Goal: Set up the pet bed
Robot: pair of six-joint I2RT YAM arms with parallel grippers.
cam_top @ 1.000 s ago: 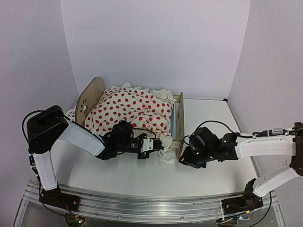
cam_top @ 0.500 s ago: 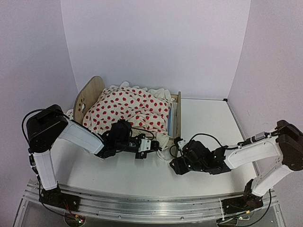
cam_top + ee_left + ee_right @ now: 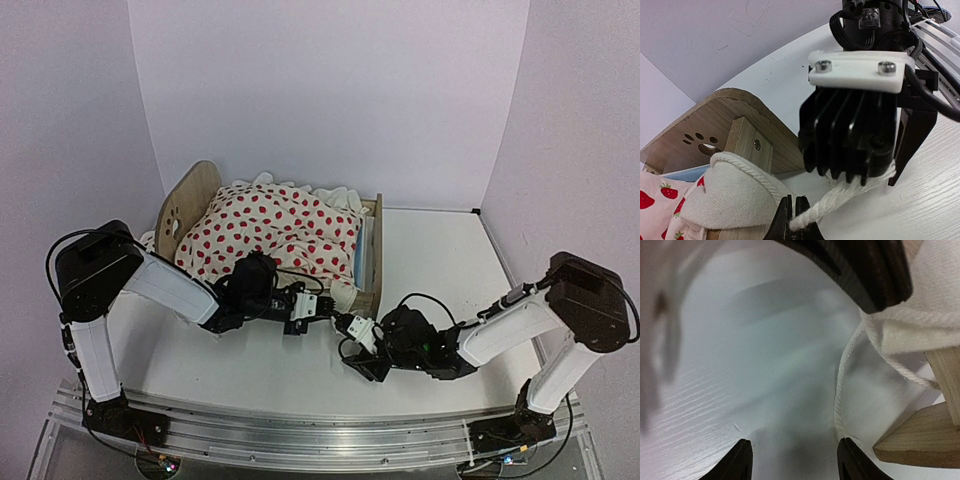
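The pet bed [image 3: 377, 262] stands at the left back of the table, its light-wood headboard [image 3: 189, 206] on the left and a strip of blue-striped mattress [image 3: 362, 256] showing by the footboard. A red-dotted blanket [image 3: 270, 232] lies heaped over it. My left gripper [image 3: 333, 314] is shut on the blanket's white cord [image 3: 840, 200] beside the footboard [image 3: 715, 125]; its jaws [image 3: 792, 216] pinch the cord's end. My right gripper [image 3: 357, 338] hovers low over the table just in front, open [image 3: 797, 462], with the cord [image 3: 839, 390] running beside its right finger and nothing between the fingers.
The bed's wooden foot [image 3: 920, 440] and the blanket's white hem [image 3: 920, 325] lie just right of my right fingers. The right gripper's black body [image 3: 860, 135] fills the upper right of the left wrist view. White walls [image 3: 330, 90] close in behind and at both sides.
My right arm swung left along the table from the footboard's near end to the left gripper, its jaws opening wider. The footboard shifted left slightly. The left gripper stayed shut on the cord.
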